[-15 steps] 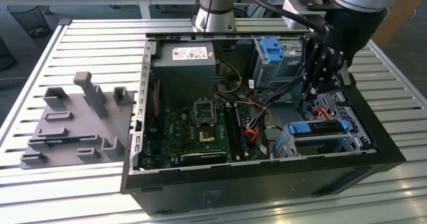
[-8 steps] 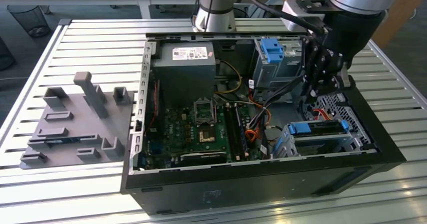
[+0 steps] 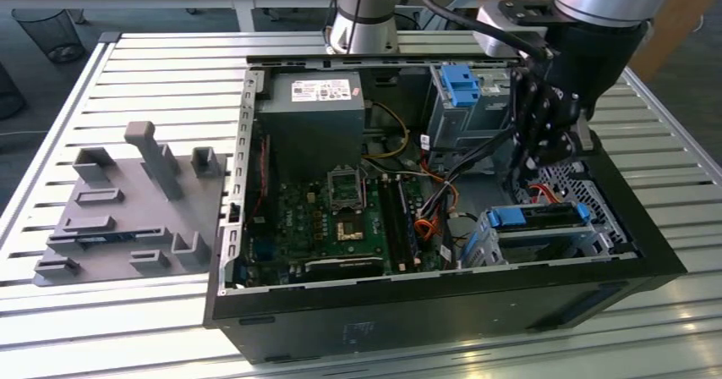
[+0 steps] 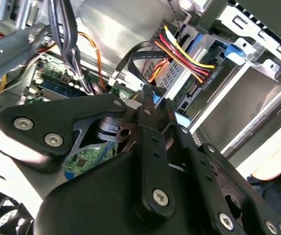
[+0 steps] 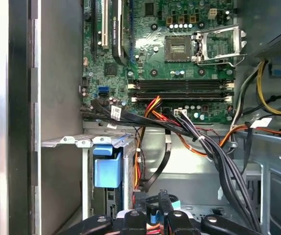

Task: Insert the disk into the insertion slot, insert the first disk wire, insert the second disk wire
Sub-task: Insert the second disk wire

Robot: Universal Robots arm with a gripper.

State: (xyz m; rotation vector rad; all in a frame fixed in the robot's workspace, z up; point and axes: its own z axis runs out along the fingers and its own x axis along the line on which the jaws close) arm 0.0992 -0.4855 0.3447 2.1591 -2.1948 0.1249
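**Ana:** Slatted silver metal table point(image 3: 169, 66) underneath, then. What stands on it?

**Ben:** An open black computer case point(image 3: 429, 311) laid on its side, with its green motherboard point(image 3: 327, 218) facing up. A grey plastic fixture plate point(image 3: 113, 227) lies beside it on the exterior view's left.

**Ana:** Where is the disk point(image 3: 539, 216), the flat silver hard drive in the bright blue plastic carrier?

**Ben:** Inside the insertion slot point(image 3: 488, 244), the low silver perforated drive cage in the case corner on the exterior view's right. In the first wrist view the disk point(image 5: 107, 169) shows its blue carrier between the cage walls.

**Ana:** And the black gripper point(image 3: 547, 155)?

**Ben:** Down inside the case, just beside that cage. In the second wrist view its fingers point(image 4: 152, 147) are still part open around a small blue plug point(image 4: 155, 102) at the end of a flat black cable point(image 4: 133, 54).

**Ana:** Is any wire at the disk?

**Ben:** A bundle of red, yellow and black wires point(image 4: 184, 55) ends in a black connector point(image 4: 206, 78) seated at the drive's end, near the fingertips. Whether the blue plug touches the drive, I cannot tell.
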